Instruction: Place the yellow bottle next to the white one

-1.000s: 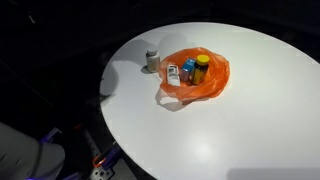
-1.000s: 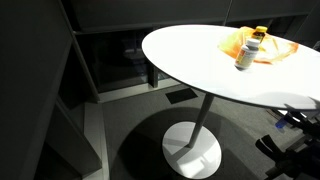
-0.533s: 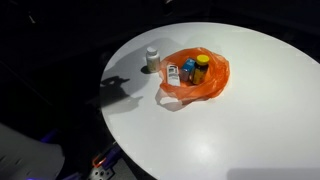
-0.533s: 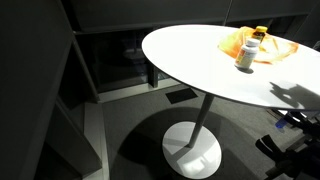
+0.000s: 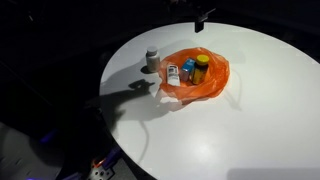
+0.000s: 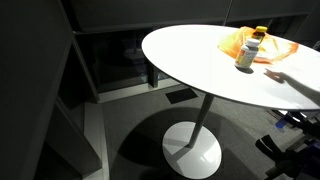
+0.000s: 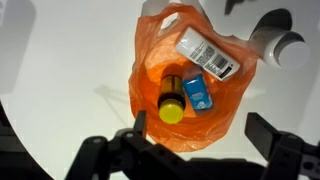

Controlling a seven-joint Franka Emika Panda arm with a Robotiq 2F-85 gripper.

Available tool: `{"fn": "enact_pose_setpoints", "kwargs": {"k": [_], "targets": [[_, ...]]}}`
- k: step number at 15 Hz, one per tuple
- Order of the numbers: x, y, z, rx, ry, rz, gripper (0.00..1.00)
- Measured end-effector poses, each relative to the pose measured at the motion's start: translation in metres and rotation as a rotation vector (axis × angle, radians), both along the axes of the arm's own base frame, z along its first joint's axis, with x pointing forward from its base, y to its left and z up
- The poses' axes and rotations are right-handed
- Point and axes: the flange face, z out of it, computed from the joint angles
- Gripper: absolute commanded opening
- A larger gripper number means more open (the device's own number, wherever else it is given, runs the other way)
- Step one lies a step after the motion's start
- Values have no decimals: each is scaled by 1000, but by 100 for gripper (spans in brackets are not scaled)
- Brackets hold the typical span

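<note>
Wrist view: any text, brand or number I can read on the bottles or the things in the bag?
None can be read.
White packet: dark barcode-like print, too blurred.
Blue container: pale label, too small.
Yellow bottle, white bottle: no print shows.

No writing can be read in any view. The white packet (image 7: 208,52) carries dark, barcode-like stripes in the wrist view, but they are too blurred to make out.
</note>
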Motion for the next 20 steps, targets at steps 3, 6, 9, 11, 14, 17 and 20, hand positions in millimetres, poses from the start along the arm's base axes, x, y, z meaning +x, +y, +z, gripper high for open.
{"fn": "enact_pose_setpoints", "kwargs": {"k": [3,6,9,11,14,17,20], "targets": [[9,-9,-5,-3,7,-1,100],[12,-9,0,-6,-3,-1,100],[12,-9,0,-6,-4,-1,100],[12,-9,0,-11,-9,-1,100],[20,-12,3,-61,-68,24,100],[32,-13,-7,-82,-112,42,100],[43,-13,-31,-85,-121,52,100]]}}
